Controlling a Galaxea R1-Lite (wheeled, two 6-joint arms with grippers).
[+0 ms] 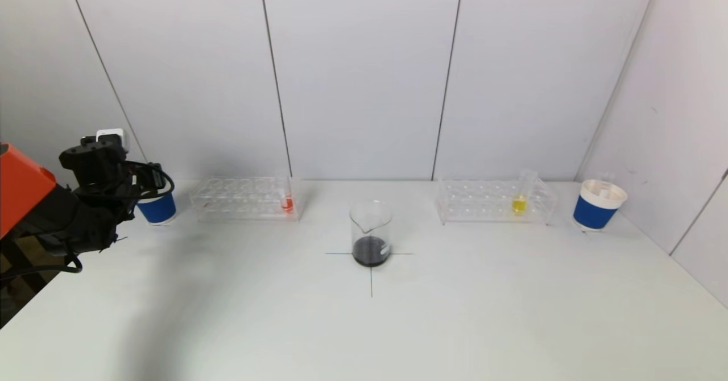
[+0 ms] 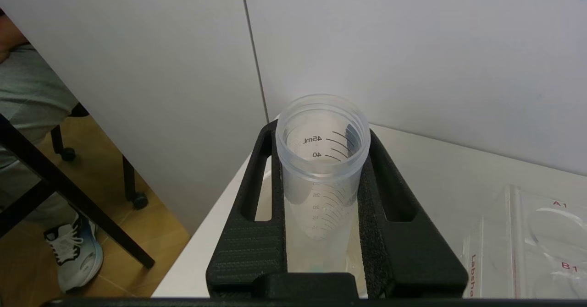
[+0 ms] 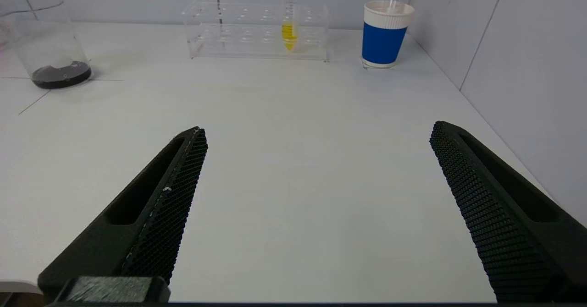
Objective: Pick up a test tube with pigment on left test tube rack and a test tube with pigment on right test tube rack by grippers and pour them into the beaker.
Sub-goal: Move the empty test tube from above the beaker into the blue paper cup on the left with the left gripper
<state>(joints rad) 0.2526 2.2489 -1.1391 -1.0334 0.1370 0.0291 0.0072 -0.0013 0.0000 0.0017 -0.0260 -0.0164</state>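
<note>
My left end effector (image 2: 321, 233) grips an emptied test tube (image 2: 322, 160) over the blue cup (image 1: 157, 208) at the table's (image 1: 364, 324) left edge. The beaker (image 1: 371, 233) already holds dark liquid, so one round seems done. A red tube (image 1: 288, 202) waits in the left rack (image 1: 244, 199), a yellow tube (image 1: 519, 199) in the right rack (image 1: 495, 201). My right end effector (image 3: 316, 206) hangs wide open over bare table, well short of them.

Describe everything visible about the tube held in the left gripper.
The tube is clear, translucent plastic with an open, lidless mouth and printed millilitre graduations down its side. It looks empty; no pigment shows inside. It stands roughly upright, clamped between the pads of the left gripper over the blue paper cup at the table's left rear corner.
</note>
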